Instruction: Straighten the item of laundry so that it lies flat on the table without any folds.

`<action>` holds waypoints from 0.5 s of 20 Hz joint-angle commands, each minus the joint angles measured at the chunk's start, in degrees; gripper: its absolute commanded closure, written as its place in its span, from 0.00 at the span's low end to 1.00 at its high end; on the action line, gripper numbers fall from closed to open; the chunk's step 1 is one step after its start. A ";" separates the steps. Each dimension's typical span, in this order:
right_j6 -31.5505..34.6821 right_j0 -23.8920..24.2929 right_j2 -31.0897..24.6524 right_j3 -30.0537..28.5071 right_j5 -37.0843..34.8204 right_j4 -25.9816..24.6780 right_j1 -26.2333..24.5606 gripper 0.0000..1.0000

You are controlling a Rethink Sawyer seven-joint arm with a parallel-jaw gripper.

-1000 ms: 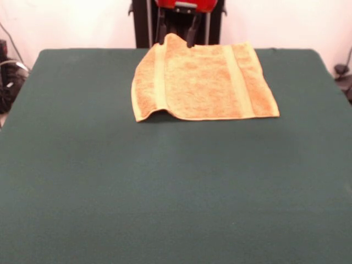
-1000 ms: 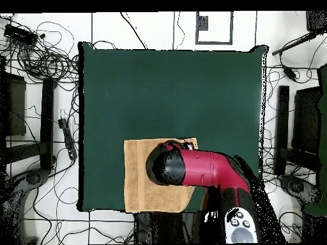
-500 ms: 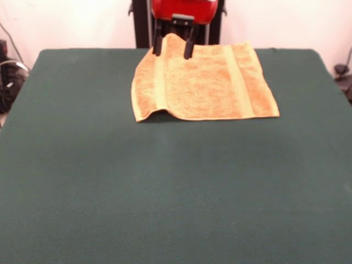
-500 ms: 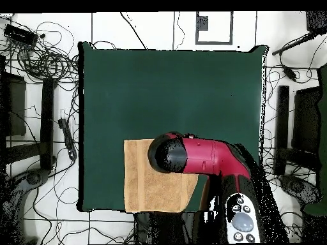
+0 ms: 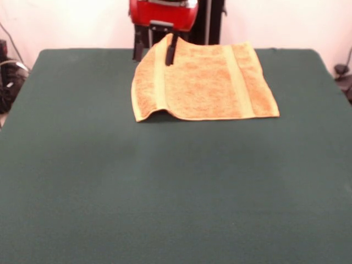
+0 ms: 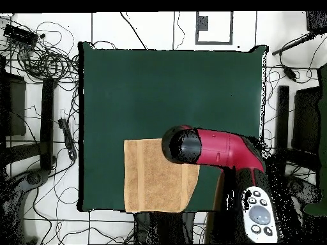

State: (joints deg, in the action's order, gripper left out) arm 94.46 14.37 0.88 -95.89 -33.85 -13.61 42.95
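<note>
One towel (image 5: pixel 204 82): lay on the bench (image 5: pixel 165 187) near its far edge, one corner folded in.
My jaws (image 5: pixel 154 51): spread apart, empty, high over another corner of the towel.
Arm (image 6: pixel 220 148): reached over the towel's corner.
</note>
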 commanded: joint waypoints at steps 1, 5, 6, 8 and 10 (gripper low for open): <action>-2.16 1.41 -8.65 2.36 -7.00 1.99 -1.65 0.00; -1.21 1.30 -9.21 3.72 -8.13 1.96 -2.12 0.00; -0.96 1.25 -9.21 3.81 -8.01 1.90 -2.24 0.00; -0.63 1.15 -9.18 3.98 -7.79 1.69 -2.45 0.00; -0.61 1.09 -9.15 3.71 -7.86 1.63 -2.25 0.00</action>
State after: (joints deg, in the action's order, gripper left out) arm 94.46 16.66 -0.36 -92.78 -35.26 -13.61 42.18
